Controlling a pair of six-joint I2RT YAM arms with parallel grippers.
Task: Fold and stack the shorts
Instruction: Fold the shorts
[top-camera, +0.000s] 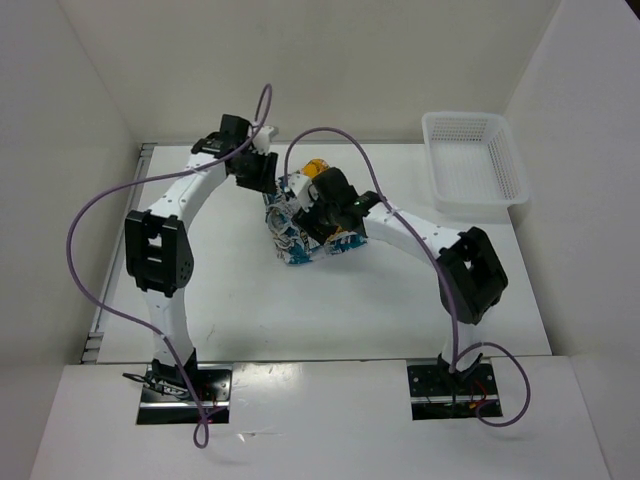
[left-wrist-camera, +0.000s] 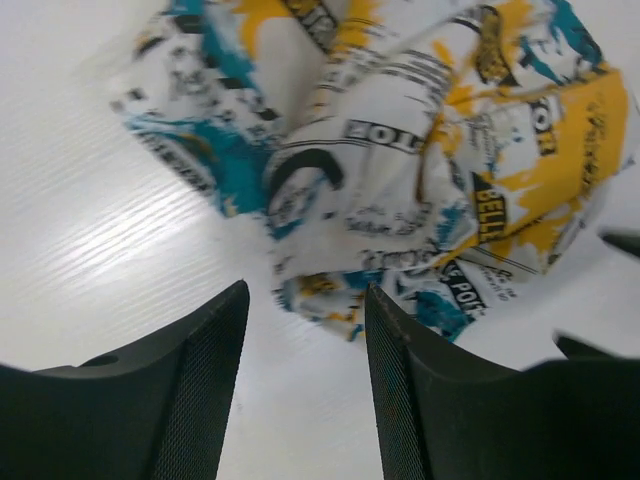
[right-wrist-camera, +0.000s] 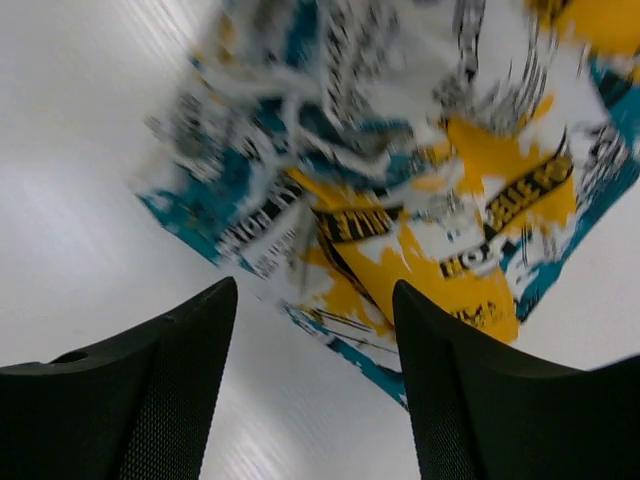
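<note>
Shorts: the shorts (top-camera: 290, 238) lie in a bunched, creased heap near the middle of the worktop (top-camera: 250, 310), under and between the two hands.
Left hand: the left hand (left-wrist-camera: 305, 300) hangs low over the far-left side of the heap with its fingers apart and nothing between them; only the cloth's edge and bare worktop show in the gap.
Right hand: the right hand (right-wrist-camera: 314, 295) hovers over the right side, also spread and gripping nothing.
Basket: a white mesh basket (top-camera: 480, 204) sits at the far right corner, well apart from the shorts.
Done so far: the layers overlap in a compact bundle, but no folding is done yet, and the edges look uneven and rumpled.
Left to do: probably spreading the shorts out and folding them, then stacking.
Stack: none visible; only this one pair shows.
</note>
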